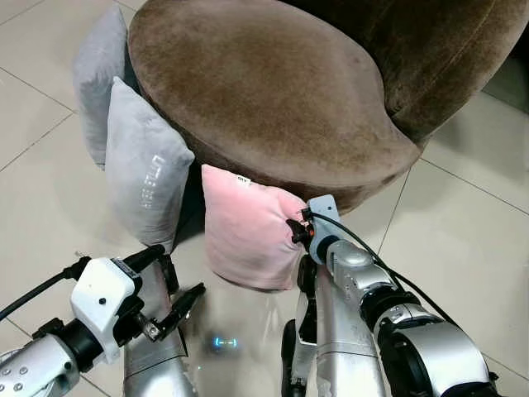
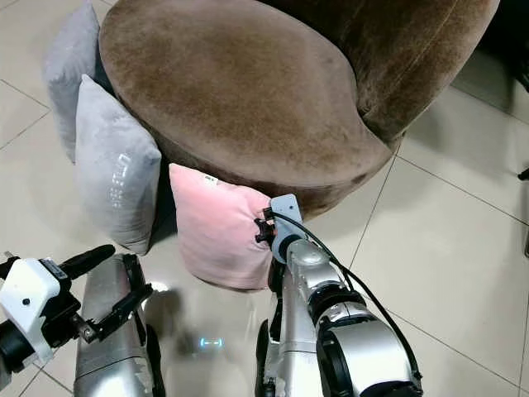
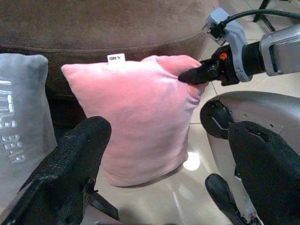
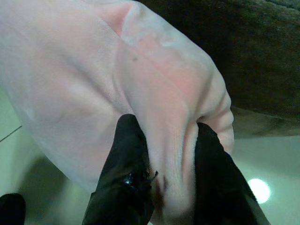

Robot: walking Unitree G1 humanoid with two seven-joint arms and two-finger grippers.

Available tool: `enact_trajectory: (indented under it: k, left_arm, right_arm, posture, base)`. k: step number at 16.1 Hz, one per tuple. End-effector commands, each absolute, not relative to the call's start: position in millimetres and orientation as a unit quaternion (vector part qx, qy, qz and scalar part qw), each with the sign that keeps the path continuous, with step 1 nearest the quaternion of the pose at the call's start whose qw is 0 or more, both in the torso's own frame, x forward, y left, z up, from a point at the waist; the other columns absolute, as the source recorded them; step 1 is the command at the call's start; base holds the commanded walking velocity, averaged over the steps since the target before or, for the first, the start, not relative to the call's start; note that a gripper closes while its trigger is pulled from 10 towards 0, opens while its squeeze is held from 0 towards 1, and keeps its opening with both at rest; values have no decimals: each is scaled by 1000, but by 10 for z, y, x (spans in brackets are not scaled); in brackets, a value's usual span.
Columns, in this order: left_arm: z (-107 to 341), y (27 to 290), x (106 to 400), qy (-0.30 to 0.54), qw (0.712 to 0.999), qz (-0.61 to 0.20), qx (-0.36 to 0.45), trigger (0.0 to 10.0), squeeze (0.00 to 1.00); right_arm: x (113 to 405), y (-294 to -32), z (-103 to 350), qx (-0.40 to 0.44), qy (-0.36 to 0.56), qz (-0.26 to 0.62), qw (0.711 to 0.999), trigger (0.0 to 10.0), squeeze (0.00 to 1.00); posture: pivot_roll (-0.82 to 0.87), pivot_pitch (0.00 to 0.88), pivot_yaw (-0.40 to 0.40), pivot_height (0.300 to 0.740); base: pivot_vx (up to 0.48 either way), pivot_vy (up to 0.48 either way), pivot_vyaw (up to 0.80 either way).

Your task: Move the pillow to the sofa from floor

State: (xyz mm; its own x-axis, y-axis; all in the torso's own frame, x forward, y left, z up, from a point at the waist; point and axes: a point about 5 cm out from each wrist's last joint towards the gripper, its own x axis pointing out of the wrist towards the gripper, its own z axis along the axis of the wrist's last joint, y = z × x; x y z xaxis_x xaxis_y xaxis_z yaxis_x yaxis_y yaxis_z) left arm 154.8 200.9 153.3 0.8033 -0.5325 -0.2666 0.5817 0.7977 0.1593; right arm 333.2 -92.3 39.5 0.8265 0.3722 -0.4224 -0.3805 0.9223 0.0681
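A pink pillow [image 1: 245,234] stands upright on the tiled floor, leaning against the front of the round brown sofa [image 1: 273,91]. My right gripper [image 1: 295,229] is shut on the pillow's upper right corner; in the right wrist view its two black fingers [image 4: 126,164] pinch a fold of pink fabric [image 4: 168,140]. My left gripper [image 1: 173,285] is low at the left, open, a short way in front of the pillow and not touching it. Its spread fingers [image 3: 75,159] frame the pillow [image 3: 136,117] in the left wrist view.
Two grey pillows [image 1: 145,169] [image 1: 99,78] lean against the sofa's left side, next to the pink one. The sofa's backrest [image 1: 438,50] rises at the far right. Pale tiled floor [image 1: 463,215] spreads around the sofa.
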Motion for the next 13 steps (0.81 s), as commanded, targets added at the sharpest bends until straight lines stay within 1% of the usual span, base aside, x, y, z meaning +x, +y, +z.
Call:
enact_trajectory:
  k: [1,4,9,10,11,12,13]
  left_arm:
    - [1488,1983,1526,116,938,-306,112,10000,0]
    - [1472,1964,1558,112,939,-304,112,10000,0]
    - [1396,1962,1685,99,952,-270,107,10000,0]
    - [1395,1969,1700,95,954,-264,107,10000,0]
    - [1384,1977,1755,85,960,-248,103,10000,0]
    - [1390,1978,1775,79,962,-240,100,10000,0]
    - [1446,1973,1811,61,968,-223,92,10000,0]
  right_arm:
    - [3228,-955,257,-8,244,199,949,0,0]
    - [3227,-953,268,1,238,212,948,0,0]
    - [3164,-975,228,17,230,238,943,0,0]
    - [3168,-984,244,29,222,241,944,0,0]
    - [3189,-1021,294,51,203,248,946,0,0]
    - [3204,-1048,325,56,192,250,947,0,0]
    - [3249,-1145,441,76,157,256,951,0,0]
  posture:
    - [170,245,-140,486]
    - [171,225,-134,486]
    - [150,155,-110,486]
    - [148,140,-103,486]
    - [138,103,-94,486]
    - [136,96,-93,486]
    - [130,76,-90,486]
  base:
    - [0,0,0]
    - [0,0,0]
    - [0,0,0]
    - [0,0,0]
    - [0,0,0]
    - [0,0,0]
    - [0,0,0]
